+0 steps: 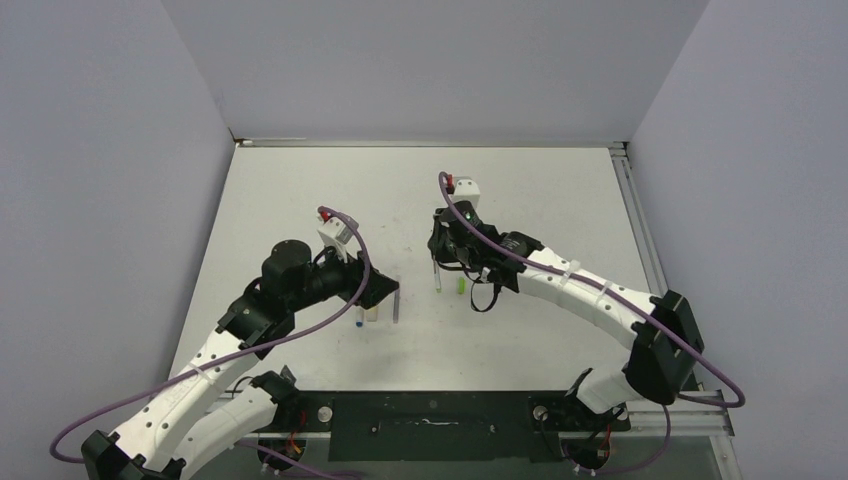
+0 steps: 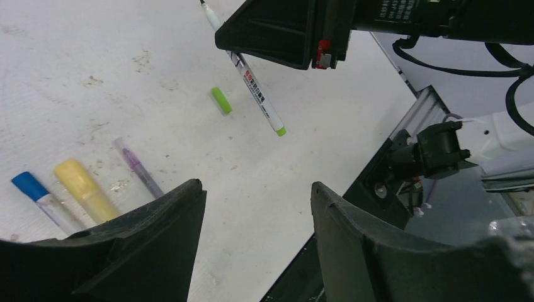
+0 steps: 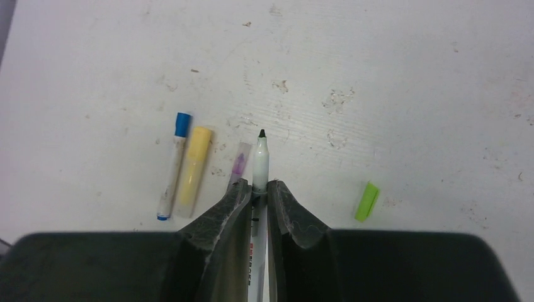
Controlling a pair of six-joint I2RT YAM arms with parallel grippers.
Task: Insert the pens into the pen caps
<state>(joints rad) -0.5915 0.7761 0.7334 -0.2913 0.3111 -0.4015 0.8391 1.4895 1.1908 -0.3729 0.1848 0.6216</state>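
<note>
My right gripper [image 3: 259, 184] is shut on the grey-green pen [image 3: 261, 160], whose bare dark tip points forward, above the table [image 1: 300, 200]. The green cap [image 3: 366, 201] lies on the table to its right and also shows in the top view [image 1: 460, 286]. The white pen with a blue cap [image 3: 173, 170], the yellow marker [image 3: 194, 168] and the thin purple pen [image 3: 240, 162] lie side by side. My left gripper [image 2: 256, 189] is open and empty, hovering above those three pens [image 2: 82, 185]. In the left wrist view the held pen [image 2: 255, 91] hangs beside the green cap [image 2: 221, 100].
The black base plate [image 1: 430, 425] and the arm mounts run along the near table edge. Grey walls close in the back and sides. A metal rail [image 1: 640, 230] lines the table's right edge.
</note>
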